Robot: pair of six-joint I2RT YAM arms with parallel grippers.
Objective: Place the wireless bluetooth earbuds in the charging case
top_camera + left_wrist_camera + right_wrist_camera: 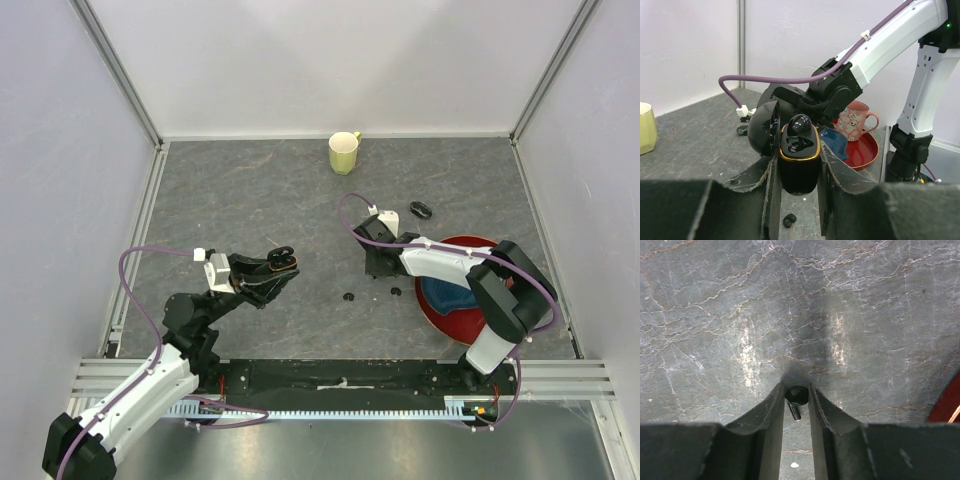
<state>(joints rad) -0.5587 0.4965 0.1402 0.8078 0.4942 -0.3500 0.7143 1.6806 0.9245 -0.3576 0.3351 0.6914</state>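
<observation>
Low left, the left hand (799, 152) pinches the charging case (799, 175), its lid flipped open and one earbud (800, 125) seated inside. To its right a loose earbud (349, 297) lies on the table (250, 190). The right hand (796, 386) straddles a third earbud (796, 396) on the table. Its fingers sit close on either side, though I cannot tell whether they press it. To the right are a red plate (867, 150), a blue cloth (835, 142) and a pink mug (856, 120). Farthest back is a yellow-green mug (344, 152).

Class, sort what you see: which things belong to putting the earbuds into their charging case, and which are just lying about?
For the job: charging case, open, held in the left pincer; earbud within the right pincer; loose earbud on the table.
Lying about: yellow-green mug; red dish with blue cloth; pink mug.
</observation>
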